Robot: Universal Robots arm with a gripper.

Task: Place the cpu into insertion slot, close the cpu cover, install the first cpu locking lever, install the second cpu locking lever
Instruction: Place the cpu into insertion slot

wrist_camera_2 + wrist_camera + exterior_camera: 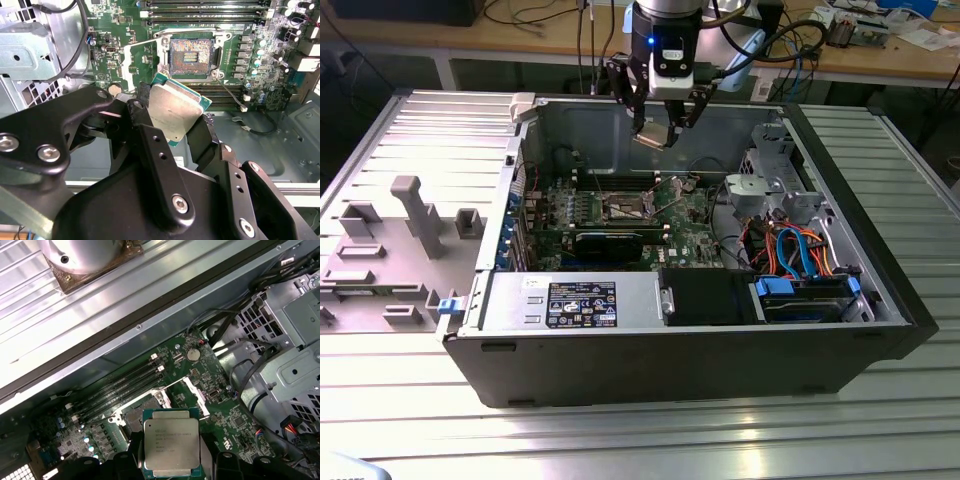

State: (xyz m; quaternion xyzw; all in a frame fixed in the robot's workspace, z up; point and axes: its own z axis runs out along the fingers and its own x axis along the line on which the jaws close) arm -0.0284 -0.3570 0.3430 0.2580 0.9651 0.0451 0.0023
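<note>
Second wrist view, cpu [172, 106] clamped in claw [176, 116], well apart from insertion slot [192, 52].

Free room above insertion slot [192, 54]

The arm's wrist [665, 12] is a grey cylinder ending in a white-and-black block with a small blue light [651, 41]. Black cables [788, 36] loop off it toward the exterior view's right. The gripper [176, 116] is matte black, built of jointed link bars fastened with silvery round-headed screws [48, 153]. Its finger bars [152, 150] are pierced by small holes.
</note>
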